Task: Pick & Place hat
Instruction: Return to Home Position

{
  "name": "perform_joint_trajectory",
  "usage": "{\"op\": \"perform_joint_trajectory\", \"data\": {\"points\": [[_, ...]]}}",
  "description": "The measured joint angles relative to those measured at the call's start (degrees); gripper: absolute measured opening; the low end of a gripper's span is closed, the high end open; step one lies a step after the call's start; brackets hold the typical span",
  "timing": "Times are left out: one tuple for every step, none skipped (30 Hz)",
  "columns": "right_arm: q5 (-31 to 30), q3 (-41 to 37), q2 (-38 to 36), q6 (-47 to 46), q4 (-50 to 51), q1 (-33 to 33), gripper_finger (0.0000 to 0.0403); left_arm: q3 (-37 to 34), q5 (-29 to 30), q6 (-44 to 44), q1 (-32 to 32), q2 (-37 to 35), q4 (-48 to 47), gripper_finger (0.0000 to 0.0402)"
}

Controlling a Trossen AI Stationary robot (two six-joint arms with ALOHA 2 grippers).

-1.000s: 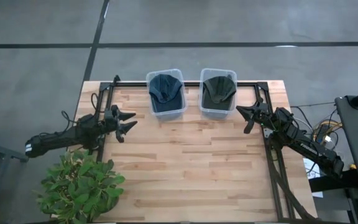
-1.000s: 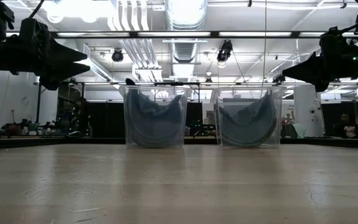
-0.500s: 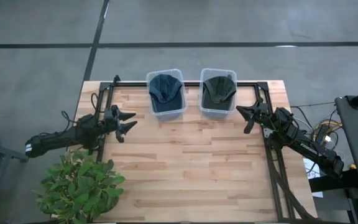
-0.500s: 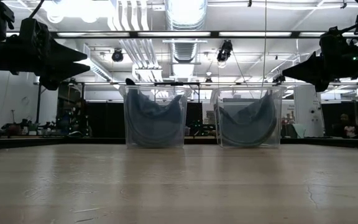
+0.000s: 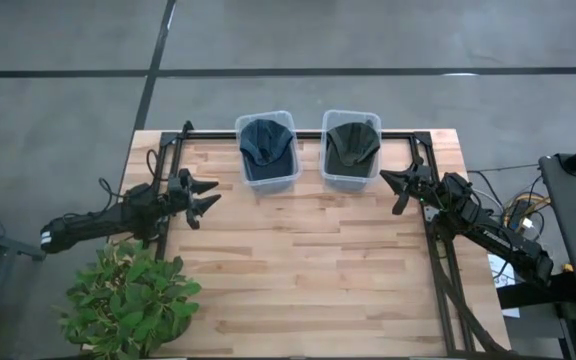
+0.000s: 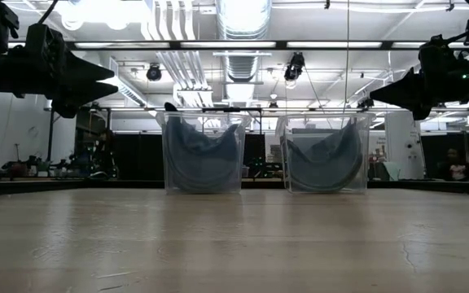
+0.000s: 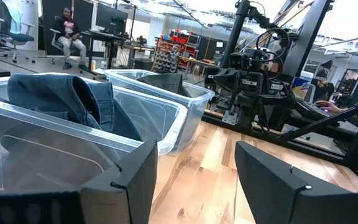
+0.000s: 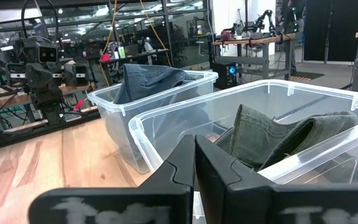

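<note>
A dark blue hat [image 5: 266, 143] lies inside the left clear bin [image 5: 267, 180], and a dark olive hat [image 5: 351, 142] lies inside the right clear bin [image 5: 349, 181]; both bins stand on the table at its far edge. My left gripper [image 5: 211, 194] hovers open above the table's left edge, pointing level toward the blue hat's bin [image 7: 73, 130]. My right gripper [image 5: 388, 180] hovers shut above the right edge, beside the olive hat's bin [image 8: 303, 112]. Neither gripper holds anything.
A potted green plant [image 5: 133, 300] stands at the table's near left corner. A black frame rail [image 5: 308, 134] runs along the far edge and both sides. The wooden tabletop [image 5: 298, 270] stretches out in front of the bins. A person [image 7: 67, 31] sits far off in the room.
</note>
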State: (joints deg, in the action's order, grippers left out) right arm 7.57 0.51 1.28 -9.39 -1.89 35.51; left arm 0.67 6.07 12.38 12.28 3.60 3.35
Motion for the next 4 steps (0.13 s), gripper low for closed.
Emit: {"op": "perform_joint_trajectory", "data": {"points": [[0.0, 0.0, 0.0, 0.0, 0.0, 0.0, 0.0009, 0.0, 0.0, 0.0, 0.0, 0.0, 0.0, 0.0208], [0.0, 0.0, 0.0, 0.0, 0.0, 0.0, 0.0009, 0.0, 0.0, 0.0, 0.0, 0.0, 0.0, 0.0208], [0.0, 0.0, 0.0, 0.0, 0.0, 0.0, 0.0009, 0.0, 0.0, 0.0, 0.0, 0.0, 0.0, 0.0208], [0.0, 0.0, 0.0, 0.0, 0.0, 0.0, 0.0009, 0.0, 0.0, 0.0, 0.0, 0.0, 0.0, 0.0208]]}}
